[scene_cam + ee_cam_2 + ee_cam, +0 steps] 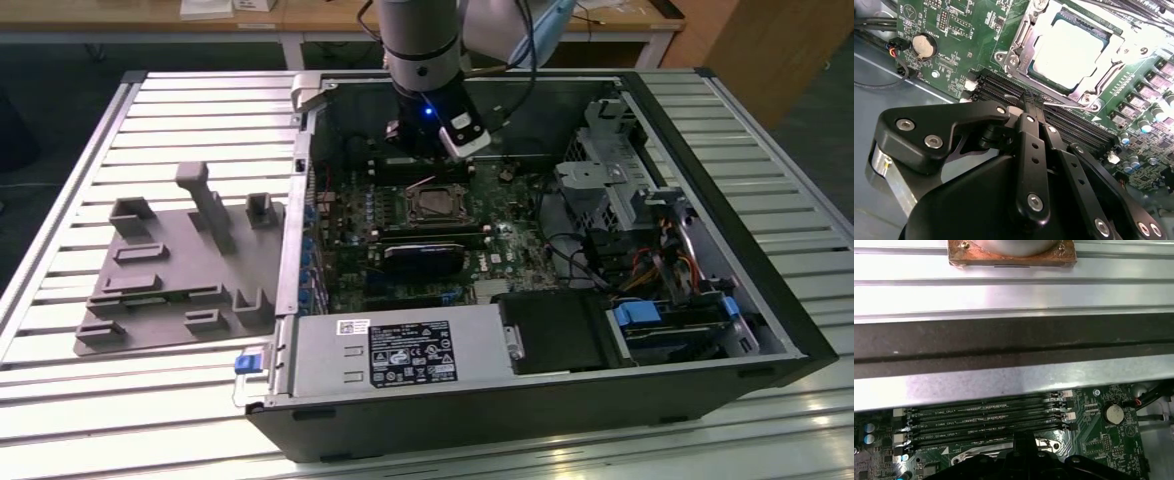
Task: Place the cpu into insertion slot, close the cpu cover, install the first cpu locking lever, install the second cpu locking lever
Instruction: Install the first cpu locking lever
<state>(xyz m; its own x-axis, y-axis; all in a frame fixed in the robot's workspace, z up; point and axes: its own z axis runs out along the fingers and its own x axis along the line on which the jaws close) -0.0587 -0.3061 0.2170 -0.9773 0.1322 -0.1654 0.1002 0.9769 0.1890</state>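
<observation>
Fingers [1030, 145] of the gripper [1028, 100] are drawn together at the tips, poised over the black memory slots [1081, 127]. A thin wire locking lever [1066, 104] runs right at those tips, though I cannot tell whether it is pinched between them. The cpu [1069, 47] sits in the insertion slot [434, 205], its pale metal top showing through the window of the cpu cover [1023, 50], which looks laid flat over it. In the exterior view the slot lies at about six o'clock from the gripper, just beside it. The lever will likely handle as a light, stiff, springy wire, smooth and apt to slip. Its bent free end seems the best place to take hold, keeping clear of the fragile chip and board.
</observation>
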